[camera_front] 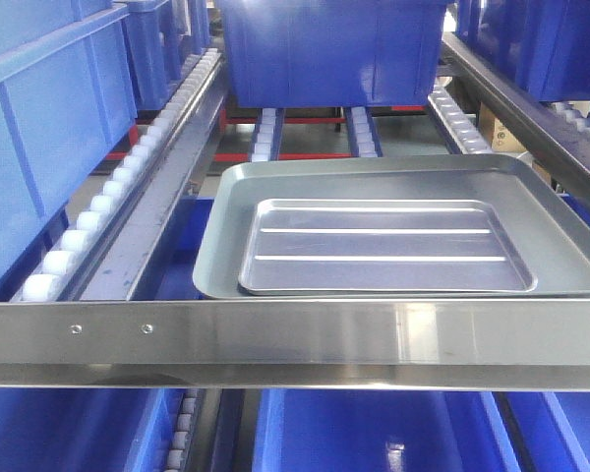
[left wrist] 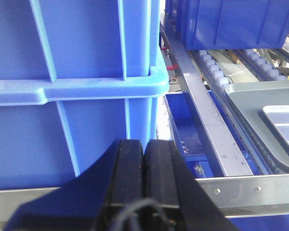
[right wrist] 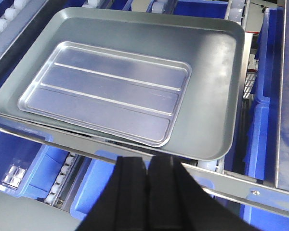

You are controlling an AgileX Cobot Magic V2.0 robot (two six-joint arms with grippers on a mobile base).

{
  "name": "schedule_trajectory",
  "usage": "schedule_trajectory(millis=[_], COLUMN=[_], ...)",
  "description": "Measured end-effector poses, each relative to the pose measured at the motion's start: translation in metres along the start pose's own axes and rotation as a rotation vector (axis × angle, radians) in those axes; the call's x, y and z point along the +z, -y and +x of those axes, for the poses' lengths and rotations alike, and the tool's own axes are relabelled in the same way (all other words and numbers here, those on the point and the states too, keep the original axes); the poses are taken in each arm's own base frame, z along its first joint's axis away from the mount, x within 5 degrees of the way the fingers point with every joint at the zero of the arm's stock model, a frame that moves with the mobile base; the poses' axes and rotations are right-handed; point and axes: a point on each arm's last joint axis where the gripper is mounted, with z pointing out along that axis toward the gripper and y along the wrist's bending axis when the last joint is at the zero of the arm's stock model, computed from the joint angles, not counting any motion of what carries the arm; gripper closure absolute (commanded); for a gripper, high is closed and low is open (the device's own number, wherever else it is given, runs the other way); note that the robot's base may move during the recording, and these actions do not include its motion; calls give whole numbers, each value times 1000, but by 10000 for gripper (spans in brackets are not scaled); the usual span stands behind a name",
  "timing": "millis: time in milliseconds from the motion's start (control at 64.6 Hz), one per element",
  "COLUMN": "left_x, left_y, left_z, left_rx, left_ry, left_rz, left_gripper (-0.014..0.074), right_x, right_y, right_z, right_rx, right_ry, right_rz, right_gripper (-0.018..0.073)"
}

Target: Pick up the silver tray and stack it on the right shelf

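You see the silver tray (camera_front: 387, 246) lying flat inside the bigger grey tray (camera_front: 570, 231) on the right shelf (camera_front: 295, 332), with room to slide. Left gripper (left wrist: 143, 149) and right gripper (right wrist: 147, 166) are both closed and holding nothing.

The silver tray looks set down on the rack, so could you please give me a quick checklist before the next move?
1. Silver tray on the right shelf: ok, it lies flat inside the grey tray on the rollers.
2. Tray free of both grippers: ok, neither touches it.
3. Right gripper shut and empty: ok, short of the front bar.
4. Left gripper shut and empty: ok, facing the blue bin.
5. Silver tray centred in the grey tray: not ok, it sits toward the front.
6. Path behind the arms: cannot tell.
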Motion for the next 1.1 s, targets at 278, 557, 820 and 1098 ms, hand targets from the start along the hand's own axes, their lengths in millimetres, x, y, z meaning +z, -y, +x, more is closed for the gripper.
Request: schedule_trajectory(millis=[278, 557, 820, 1098], left_x=[0, 0, 0, 0], left_y=[0, 0, 0, 0], left_z=[0, 0, 0, 0], left_rx=[0, 0, 0, 0], left_ry=[0, 0, 0, 1], left_rz=[0, 0, 0, 0], left_gripper=[687, 687, 687, 687], right_x=[0, -28, -48, -44], right_y=[0, 20, 30, 32], right_z=[1, 16, 63, 81], right_rx=[10, 17, 25, 2], right_ry=[-1, 127, 375, 422], right_rz=[-3, 134, 284, 300], right_gripper=[509, 509, 509, 509])
